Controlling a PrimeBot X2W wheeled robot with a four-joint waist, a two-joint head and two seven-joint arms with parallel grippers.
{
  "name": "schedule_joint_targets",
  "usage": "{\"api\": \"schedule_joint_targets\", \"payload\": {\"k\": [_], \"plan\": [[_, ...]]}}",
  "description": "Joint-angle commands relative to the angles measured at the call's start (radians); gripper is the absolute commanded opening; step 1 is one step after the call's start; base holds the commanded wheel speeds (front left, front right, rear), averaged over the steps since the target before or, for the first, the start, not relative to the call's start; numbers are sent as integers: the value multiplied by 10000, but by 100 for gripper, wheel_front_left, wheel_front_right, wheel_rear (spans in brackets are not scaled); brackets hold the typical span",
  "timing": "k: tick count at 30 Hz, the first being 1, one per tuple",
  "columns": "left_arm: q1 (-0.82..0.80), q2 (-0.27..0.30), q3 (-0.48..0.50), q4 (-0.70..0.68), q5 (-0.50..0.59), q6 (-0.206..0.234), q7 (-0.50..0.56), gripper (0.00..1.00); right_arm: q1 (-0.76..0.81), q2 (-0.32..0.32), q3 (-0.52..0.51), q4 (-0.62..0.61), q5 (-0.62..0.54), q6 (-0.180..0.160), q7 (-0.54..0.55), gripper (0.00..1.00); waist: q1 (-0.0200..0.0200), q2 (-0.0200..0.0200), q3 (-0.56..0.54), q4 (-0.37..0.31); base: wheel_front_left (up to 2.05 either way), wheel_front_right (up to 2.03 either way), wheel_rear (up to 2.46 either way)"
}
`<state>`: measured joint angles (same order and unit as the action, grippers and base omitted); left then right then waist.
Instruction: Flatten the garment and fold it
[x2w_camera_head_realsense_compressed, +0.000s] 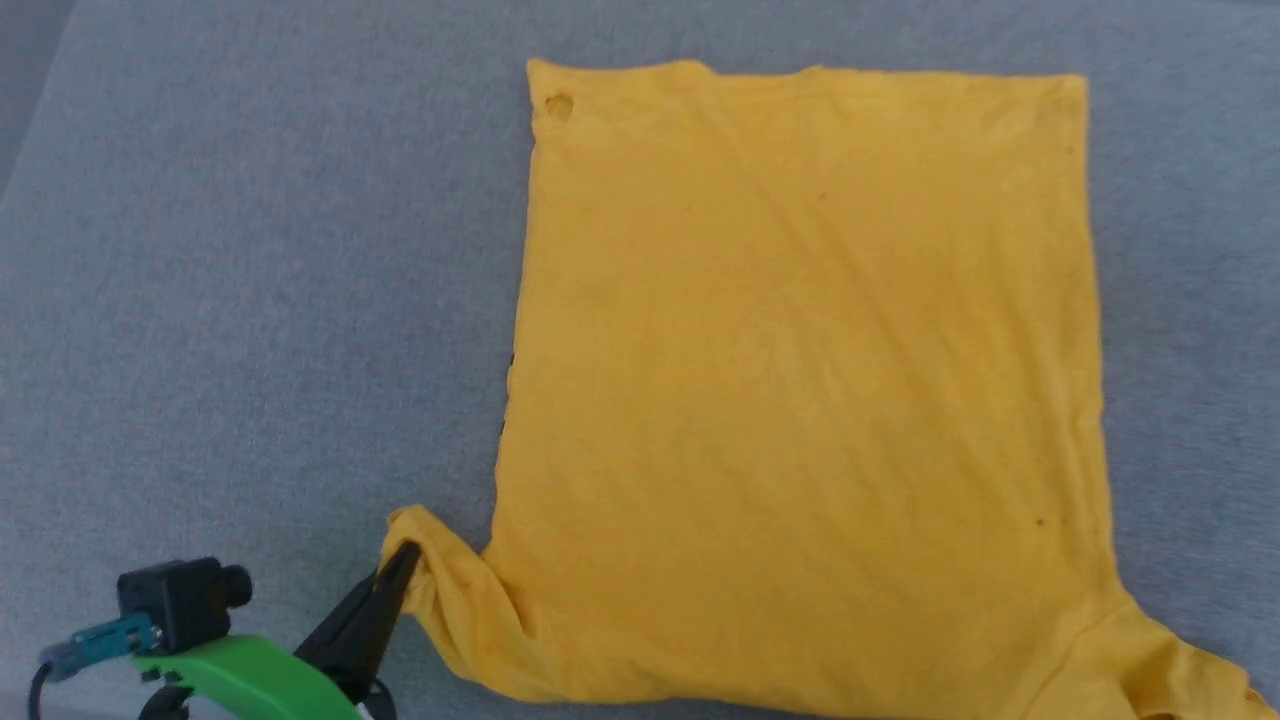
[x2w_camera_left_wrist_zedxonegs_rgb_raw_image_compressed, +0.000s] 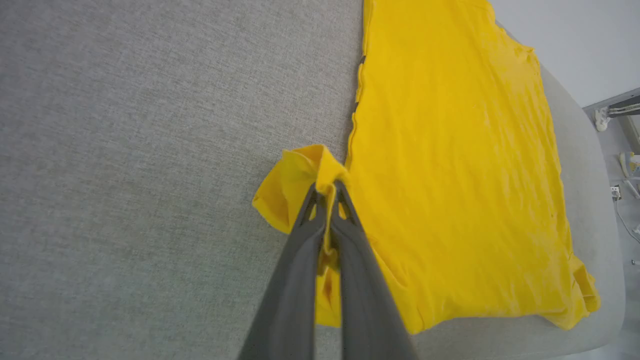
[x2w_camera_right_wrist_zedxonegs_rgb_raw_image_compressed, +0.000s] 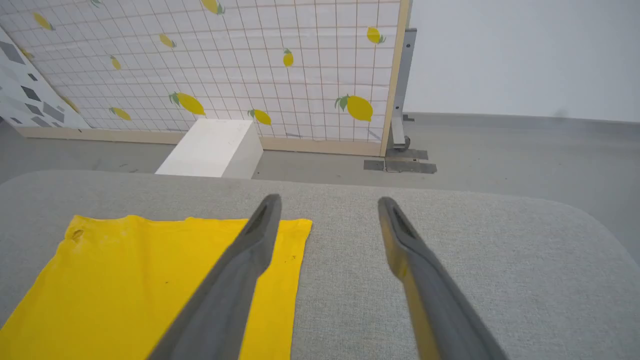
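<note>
Garment (x2w_camera_head_realsense_compressed: 800, 380) lies spread flat on the grey surface (x2w_camera_head_realsense_compressed: 250, 300), plain yellow side up. Left gripper (x2w_camera_left_wrist_zedxonegs_rgb_raw_image_compressed: 327, 187) has its jaws pinched tight on the garment's bunched near-left sleeve (x2w_camera_head_realsense_compressed: 440, 590). Right gripper (x2w_camera_right_wrist_zedxonegs_rgb_raw_image_compressed: 327, 200) hangs by the garment's right edge, jaws wide and empty.
</note>
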<state>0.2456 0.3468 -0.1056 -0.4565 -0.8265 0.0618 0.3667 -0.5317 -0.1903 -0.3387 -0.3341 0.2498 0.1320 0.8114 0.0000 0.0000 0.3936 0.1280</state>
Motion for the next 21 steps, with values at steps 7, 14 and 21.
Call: {"api": "schedule_joint_targets", "payload": {"k": [7, 14, 21], "plan": [[-974, -241, -470, 416, 199, -380, -161, 0, -2590, -39, 142, 2330, -1657, -13, 810, 100, 0, 0, 2221, 1432, 0, 0, 0], [-1500, -412, -756, 971, 253, -596, -312, 0, -2884, 210, -241, 3570, -2774, -13, 1622, 100, 0, 0, 2661, 1914, 0, 0, 0], [-1529, -394, -694, 1039, 282, -545, -389, 0, -2788, 366, -490, 3753, -3093, -13, 1356, 0, 0, 0, 2596, 1786, 0, 0, 0]]}}
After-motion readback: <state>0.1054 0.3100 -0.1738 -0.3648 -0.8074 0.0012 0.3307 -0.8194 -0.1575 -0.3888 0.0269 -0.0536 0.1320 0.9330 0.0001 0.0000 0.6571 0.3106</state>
